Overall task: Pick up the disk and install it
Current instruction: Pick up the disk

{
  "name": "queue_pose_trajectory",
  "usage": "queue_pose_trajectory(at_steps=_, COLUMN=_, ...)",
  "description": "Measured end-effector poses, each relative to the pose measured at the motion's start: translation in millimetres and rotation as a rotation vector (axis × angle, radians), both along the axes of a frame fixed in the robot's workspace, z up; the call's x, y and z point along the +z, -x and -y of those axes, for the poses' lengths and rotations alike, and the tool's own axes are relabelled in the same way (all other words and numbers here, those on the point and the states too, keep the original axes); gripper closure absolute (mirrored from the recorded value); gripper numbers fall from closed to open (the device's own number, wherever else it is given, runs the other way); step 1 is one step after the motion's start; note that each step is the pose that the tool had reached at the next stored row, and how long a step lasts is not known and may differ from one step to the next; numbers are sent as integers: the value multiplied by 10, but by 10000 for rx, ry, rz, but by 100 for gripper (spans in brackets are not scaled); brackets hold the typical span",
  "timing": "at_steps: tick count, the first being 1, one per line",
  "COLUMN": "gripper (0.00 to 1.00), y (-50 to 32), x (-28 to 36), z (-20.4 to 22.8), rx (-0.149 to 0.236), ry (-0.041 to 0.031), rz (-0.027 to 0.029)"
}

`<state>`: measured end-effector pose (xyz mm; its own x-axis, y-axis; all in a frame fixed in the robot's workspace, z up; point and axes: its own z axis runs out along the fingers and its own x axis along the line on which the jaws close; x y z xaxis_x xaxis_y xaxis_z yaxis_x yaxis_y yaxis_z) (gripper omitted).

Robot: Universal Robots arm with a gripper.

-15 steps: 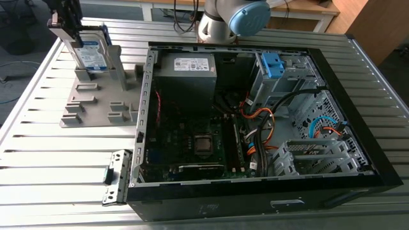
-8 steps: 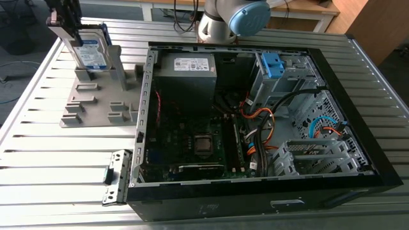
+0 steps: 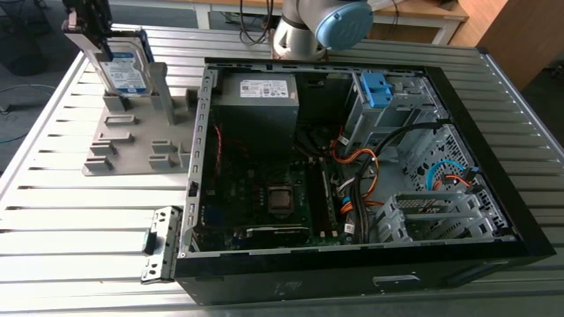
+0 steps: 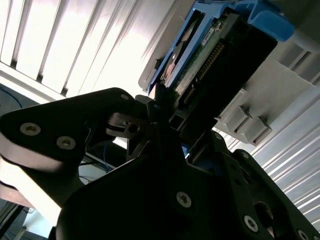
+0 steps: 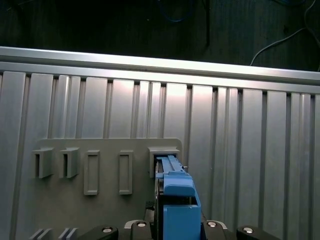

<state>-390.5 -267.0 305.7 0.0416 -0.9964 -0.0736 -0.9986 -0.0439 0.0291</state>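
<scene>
The fingers (image 4: 159, 125) are closed on the upper end of the disk (image 3: 123, 66), pinching it across its thin sides; the gripper (image 3: 91, 26) sits right above it. The disk stands upright on edge in a slot of the grey rack (image 3: 132, 155), its lower part between two rack posts.

Above and around the gripper the space is open. The rack lies on the slatted table (image 3: 79, 231), on the exterior view's left of the open case (image 3: 352, 277), and its near edge is just beside the case wall. In the first wrist view the table's rim runs past the rack with dark floor beyond.

The disk is silver with a white-and-blue label and a blue frame along its edges. In the second wrist view its connector row and board edge show
</scene>
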Motion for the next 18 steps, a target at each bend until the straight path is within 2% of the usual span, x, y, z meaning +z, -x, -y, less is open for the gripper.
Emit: queue_pose_trajectory(at_steps=18, gripper=64, y=0, x=104, z=0, rx=0, ry=-1, rz=0)
